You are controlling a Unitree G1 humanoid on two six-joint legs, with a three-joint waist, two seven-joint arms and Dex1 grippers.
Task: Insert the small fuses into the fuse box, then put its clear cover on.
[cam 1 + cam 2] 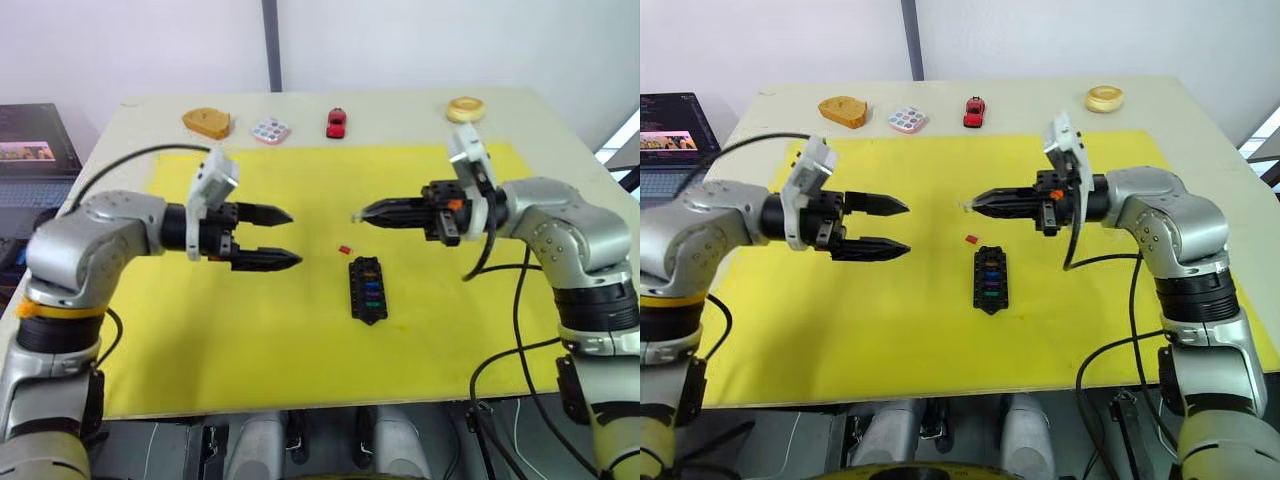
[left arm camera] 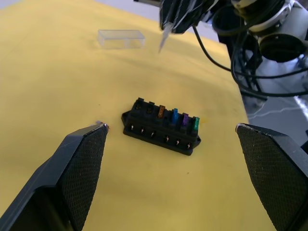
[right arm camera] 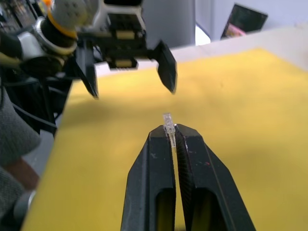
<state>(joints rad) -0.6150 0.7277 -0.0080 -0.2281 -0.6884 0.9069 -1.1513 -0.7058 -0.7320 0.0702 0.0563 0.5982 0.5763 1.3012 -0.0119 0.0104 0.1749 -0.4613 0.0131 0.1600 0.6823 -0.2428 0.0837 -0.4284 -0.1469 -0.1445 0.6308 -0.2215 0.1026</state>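
The black fuse box [image 1: 368, 290] lies at the middle of the yellow mat [image 1: 250, 340], with tan [image 2: 161, 111], blue [image 2: 175, 115], purple [image 2: 185, 120] and green [image 2: 196, 123] small fuses standing in its slots. A red fuse [image 1: 344, 249] lies loose on the mat just beyond the box's left corner. My right gripper [image 1: 358, 215] hovers above the mat beyond the box, shut on a pale translucent fuse [image 3: 168, 126] at its tips. To the left of the box my left gripper [image 1: 295, 237] hangs open and holds nothing. The clear cover [image 2: 121, 38] rests on the mat beyond the box.
Along the table's far edge stand a brown bread-shaped toy [image 1: 207, 123], a dotted palette [image 1: 271, 131], a red toy car [image 1: 336, 122] and a pale ring-shaped toy [image 1: 465, 109]. A laptop [image 1: 30, 150] sits off the table to the left. Cables hang from both arms.
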